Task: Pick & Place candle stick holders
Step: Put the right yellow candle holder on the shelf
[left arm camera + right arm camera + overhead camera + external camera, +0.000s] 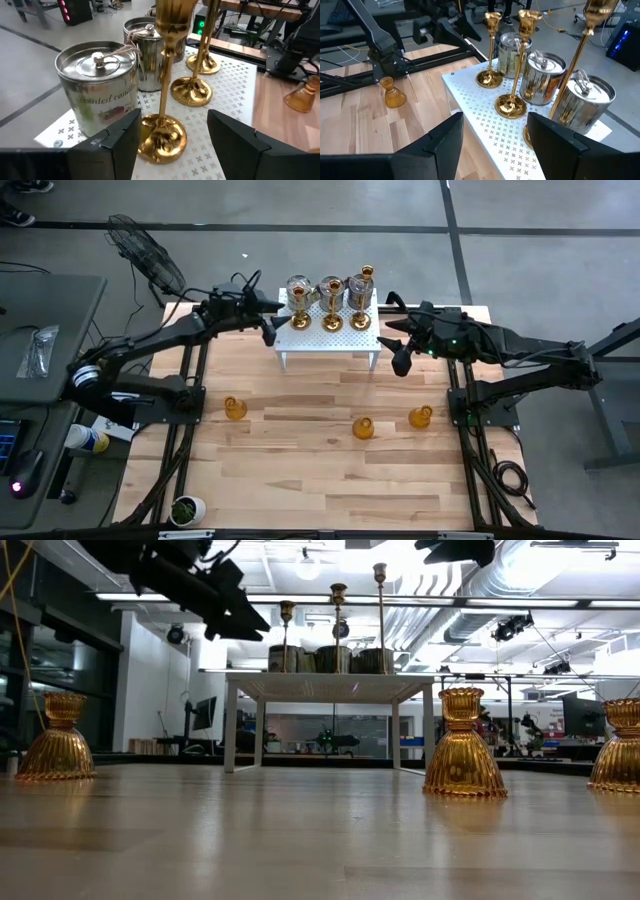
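Note:
Three gold stemmed holders (331, 318) stand on their round bases on the white perforated stand (328, 348), in front of three silver tins (97, 85). Three amber glass holders (235, 408), (363, 427), (421, 417) stand on the wooden table. My left gripper (270, 330) is open at the stand's left end. In its wrist view (172, 145) its fingers stand on either side of the nearest gold holder's base (161, 137) without touching it. My right gripper (398, 358) is open and empty off the stand's right end. It also shows in its own wrist view (492, 145).
A small white pot with a green plant (186, 508) sits at the table's near left corner. A fan (140, 245) stands off the far left. Bare wood lies between the stand and the amber holders and along the near edge (330, 500).

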`<move>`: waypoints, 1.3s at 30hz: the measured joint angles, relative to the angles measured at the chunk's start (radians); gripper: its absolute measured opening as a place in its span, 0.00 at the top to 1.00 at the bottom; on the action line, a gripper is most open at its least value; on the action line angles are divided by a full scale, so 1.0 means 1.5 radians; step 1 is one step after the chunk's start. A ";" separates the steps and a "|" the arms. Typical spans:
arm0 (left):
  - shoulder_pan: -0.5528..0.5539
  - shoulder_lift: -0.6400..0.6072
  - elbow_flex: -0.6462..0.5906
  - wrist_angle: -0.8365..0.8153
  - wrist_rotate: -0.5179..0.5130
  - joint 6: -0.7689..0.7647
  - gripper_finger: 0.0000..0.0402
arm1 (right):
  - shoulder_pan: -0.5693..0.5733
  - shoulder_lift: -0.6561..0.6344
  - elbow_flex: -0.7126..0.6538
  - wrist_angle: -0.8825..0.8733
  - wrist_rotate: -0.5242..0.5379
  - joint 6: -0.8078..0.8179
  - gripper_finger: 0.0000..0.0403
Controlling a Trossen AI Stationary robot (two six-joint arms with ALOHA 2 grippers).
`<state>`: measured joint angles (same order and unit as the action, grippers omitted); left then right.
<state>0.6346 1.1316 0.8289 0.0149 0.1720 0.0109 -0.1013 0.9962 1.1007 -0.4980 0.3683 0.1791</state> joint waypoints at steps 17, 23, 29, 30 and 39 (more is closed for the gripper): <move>0.000 -0.100 0.000 -0.198 0.003 -0.046 0.44 | 0.000 -0.001 0.000 -0.127 -0.015 0.166 0.48; 0.000 -0.101 0.000 -0.214 0.003 -0.046 0.44 | 0.000 -0.001 0.000 -0.261 -0.092 0.329 0.48; 0.000 -0.101 0.000 -0.219 -0.004 -0.047 0.44 | 0.000 -0.001 0.000 -0.408 -0.177 0.513 0.48; 0.000 -0.101 0.000 -0.220 -0.004 -0.048 0.44 | 0.000 -0.001 0.000 -0.429 -0.190 0.545 0.48; 0.000 -0.101 0.000 -0.222 -0.005 -0.047 0.44 | 0.006 0.000 0.000 -0.579 -0.232 0.747 0.48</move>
<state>0.6350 0.9802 0.8292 -0.3179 0.1638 -0.0597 -0.0930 0.9966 1.1007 -1.3662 0.0200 1.2998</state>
